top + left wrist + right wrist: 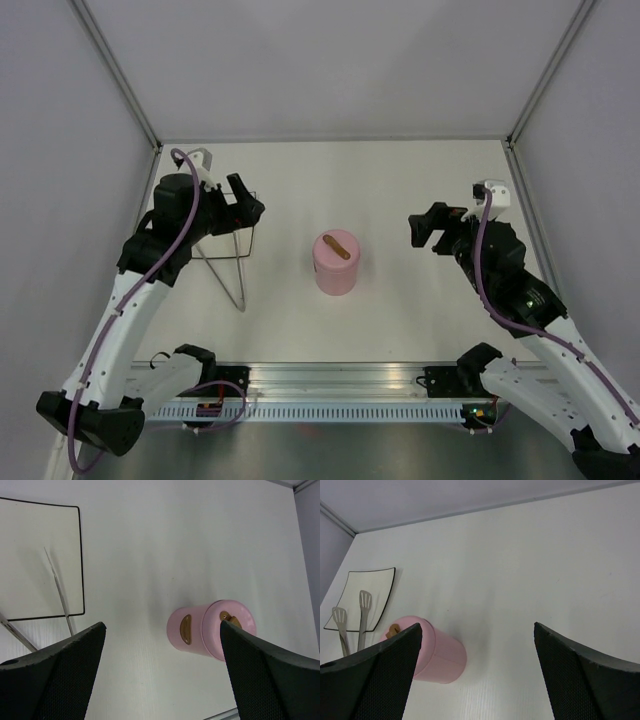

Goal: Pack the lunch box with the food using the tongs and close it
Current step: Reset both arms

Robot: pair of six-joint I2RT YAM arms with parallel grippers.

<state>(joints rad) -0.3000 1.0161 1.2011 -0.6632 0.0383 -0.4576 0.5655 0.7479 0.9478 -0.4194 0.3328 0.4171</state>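
The pink lunch box (336, 268) stands upright mid-table with its lid (337, 246) on, brown strap handle on top. It also shows in the left wrist view (197, 632) and the right wrist view (445, 656). The silver tongs (241, 285) lie left of it, their tips on a white plate (80, 555); the tongs (59, 590) (365, 602) are untouched. No food is in view. My left gripper (246, 204) (162, 625) hangs open above the plate. My right gripper (424, 232) (477, 625) hangs open to the box's right. Both hold nothing.
The black-rimmed plate (375, 587) sits at the left, partly under my left arm. Grey walls close in the table on three sides. A metal rail (340, 378) runs along the near edge between the arm bases.
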